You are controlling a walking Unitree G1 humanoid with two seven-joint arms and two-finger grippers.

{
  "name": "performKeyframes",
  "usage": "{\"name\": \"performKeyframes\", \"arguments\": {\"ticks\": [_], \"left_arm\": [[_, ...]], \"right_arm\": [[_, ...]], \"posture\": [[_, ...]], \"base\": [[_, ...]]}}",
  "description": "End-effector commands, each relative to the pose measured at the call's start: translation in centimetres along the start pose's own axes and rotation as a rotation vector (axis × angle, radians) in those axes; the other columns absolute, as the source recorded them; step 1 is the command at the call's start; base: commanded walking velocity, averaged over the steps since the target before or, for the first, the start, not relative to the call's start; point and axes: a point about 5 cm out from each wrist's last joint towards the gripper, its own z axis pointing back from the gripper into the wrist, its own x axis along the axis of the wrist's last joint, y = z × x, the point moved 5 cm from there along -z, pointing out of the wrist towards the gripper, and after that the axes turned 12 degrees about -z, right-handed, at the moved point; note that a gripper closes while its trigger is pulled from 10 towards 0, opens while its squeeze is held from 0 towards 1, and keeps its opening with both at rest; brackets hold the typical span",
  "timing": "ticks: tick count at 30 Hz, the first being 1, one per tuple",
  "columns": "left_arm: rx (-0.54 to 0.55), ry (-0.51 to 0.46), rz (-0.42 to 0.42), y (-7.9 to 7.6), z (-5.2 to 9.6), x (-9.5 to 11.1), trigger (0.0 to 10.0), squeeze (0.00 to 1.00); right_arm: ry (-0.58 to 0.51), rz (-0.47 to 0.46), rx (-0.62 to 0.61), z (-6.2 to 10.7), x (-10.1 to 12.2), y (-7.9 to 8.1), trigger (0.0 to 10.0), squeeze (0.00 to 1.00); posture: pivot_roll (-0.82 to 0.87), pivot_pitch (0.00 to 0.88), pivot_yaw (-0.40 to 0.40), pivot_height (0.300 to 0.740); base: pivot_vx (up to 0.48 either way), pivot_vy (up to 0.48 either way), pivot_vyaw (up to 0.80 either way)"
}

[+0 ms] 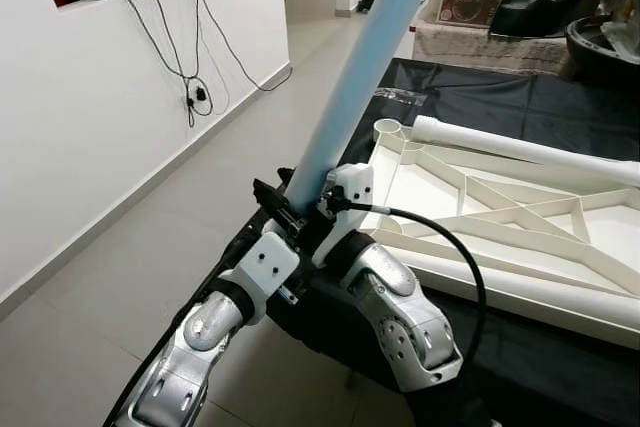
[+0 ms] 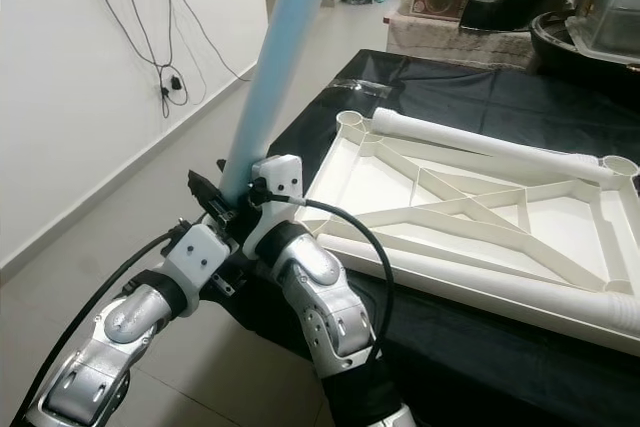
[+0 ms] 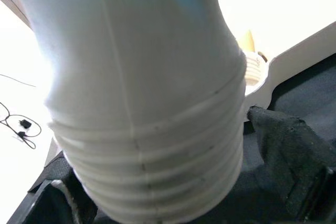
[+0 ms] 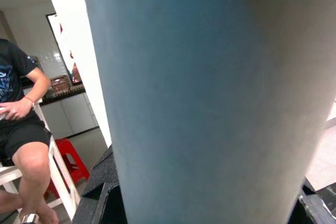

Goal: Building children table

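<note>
At the near-left corner of the black-covered surface [image 2: 470, 97], both pincers grip one pale blue table leg [image 1: 355, 77].

You have the left pincer [image 1: 283, 209] and the right pincer [image 1: 335, 202] clamped together on the leg's lower end, which slants up and away. Its threaded end [image 3: 157, 182] is between the left pincer's fingers, near but not yet in a corner socket [image 1: 387, 129] of the upturned white tabletop [image 2: 470, 217]. By my reading you are early in the build: a white leg [image 2: 480, 147] lies loose along the tabletop's far edge, and I see no leg screwed in. A person [image 4: 18, 119] sits on a stool beyond.
</note>
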Motion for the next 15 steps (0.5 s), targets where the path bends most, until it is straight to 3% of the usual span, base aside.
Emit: {"name": "performKeyframes", "arguments": {"ticks": [1, 12, 15], "left_arm": [[-0.009, -0.091, -0.016, -0.5, 0.2, 1.9, 10.0, 0.00], [-0.074, -0.082, 0.026, -2.2, 0.9, 1.5, 10.0, 0.00], [-0.064, -0.049, 0.033, -2.8, 1.5, 0.6, 10.0, 0.00]], "right_arm": [[0.046, -0.013, 0.003, -0.4, -1.2, 0.2, 0.0, 0.00], [0.035, 0.001, -0.025, -0.6, -1.0, -0.5, 0.0, 0.00], [0.023, 0.004, -0.037, -0.8, -0.7, -1.0, 0.0, 0.00]], "posture": [[0.05, 0.044, 0.033, 0.740], [0.05, 0.040, 0.031, 0.740], [0.05, 0.040, 0.031, 0.740]], "base": [[0.000, 0.000, 0.00], [0.000, 0.000, 0.00], [0.000, 0.000, 0.00]]}}
